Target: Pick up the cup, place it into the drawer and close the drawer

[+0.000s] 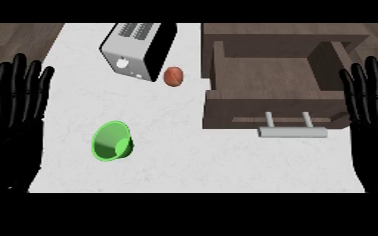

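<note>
- My left hand (22,97) rests at the left edge of the view, fingers straight and pointing up, holding nothing and touching nothing.
- My right hand (362,95) rests the same way at the right edge, fingers straight and up, with nothing in it, just beside the drawer's right wall.
- The cup (112,141) is bright green and stands upright on the white counter (184,165), its open mouth facing up; it sits at the lower left, well apart from both hands.
- The drawer (269,75) is dark brown wood and stands pulled open at the upper right; I see nothing lying in it.
- A grey bar handle (292,132) on two posts sticks out from the drawer's front panel.
- A silver and black toaster (136,50) stands at the top of the counter, left of the drawer.
- A small reddish-brown, egg-shaped object (174,76) lies between the toaster and the drawer, just beside the toaster.
</note>
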You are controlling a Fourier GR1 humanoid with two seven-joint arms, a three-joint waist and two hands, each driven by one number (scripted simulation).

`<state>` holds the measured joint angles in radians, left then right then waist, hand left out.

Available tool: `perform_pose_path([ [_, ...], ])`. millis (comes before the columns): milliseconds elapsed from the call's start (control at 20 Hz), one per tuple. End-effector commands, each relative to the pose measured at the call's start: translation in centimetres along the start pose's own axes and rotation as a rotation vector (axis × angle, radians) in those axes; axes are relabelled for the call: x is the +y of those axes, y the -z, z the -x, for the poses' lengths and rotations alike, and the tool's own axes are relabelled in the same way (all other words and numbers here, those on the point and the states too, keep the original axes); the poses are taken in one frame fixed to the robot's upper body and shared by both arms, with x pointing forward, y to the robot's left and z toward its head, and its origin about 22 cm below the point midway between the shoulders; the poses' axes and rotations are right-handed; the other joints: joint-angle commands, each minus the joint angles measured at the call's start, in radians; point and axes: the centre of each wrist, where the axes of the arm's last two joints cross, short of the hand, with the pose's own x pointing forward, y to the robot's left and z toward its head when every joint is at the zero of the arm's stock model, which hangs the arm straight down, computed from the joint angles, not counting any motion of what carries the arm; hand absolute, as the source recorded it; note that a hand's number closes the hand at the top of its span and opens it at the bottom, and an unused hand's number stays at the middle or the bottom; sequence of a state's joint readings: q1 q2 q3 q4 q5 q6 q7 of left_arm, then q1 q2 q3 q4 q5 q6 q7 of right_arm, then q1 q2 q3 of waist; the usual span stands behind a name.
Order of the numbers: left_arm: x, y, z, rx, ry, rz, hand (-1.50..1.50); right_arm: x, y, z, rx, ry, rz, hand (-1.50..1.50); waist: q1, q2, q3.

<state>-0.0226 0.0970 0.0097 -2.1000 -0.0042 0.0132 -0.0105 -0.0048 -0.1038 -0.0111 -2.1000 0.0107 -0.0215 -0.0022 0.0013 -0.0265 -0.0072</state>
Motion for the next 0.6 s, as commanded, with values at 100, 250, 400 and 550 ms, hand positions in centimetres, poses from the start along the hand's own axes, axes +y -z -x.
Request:
perform_pose_path([
  [100, -1.3, -2.1, -1.3, 0.006, 0.071, -0.117, -1.5, 1.2, -0.8, -0.8, 0.006, 0.002, -0.016, -1.5, 0.002, 0.024, 0.007],
  [250, -4.1, -1.8, 0.1, 0.012, 0.148, -0.23, -1.5, 0.9, 0.6, -0.1, 0.019, 0.048, -0.091, -1.5, 0.001, 0.027, 0.008],
  [400, -5.1, -2.1, 2.1, 0.141, -0.053, -0.302, -1.5, 1.0, 0.7, -0.4, 0.105, 0.153, -0.127, -1.5, -0.003, 0.028, 0.006],
  [550, -7.1, -1.1, 1.5, 0.115, -0.054, -0.321, -1.5, 1.7, 0.2, 0.4, 0.121, 0.147, -0.122, -1.5, -0.003, 0.026, 0.007],
])
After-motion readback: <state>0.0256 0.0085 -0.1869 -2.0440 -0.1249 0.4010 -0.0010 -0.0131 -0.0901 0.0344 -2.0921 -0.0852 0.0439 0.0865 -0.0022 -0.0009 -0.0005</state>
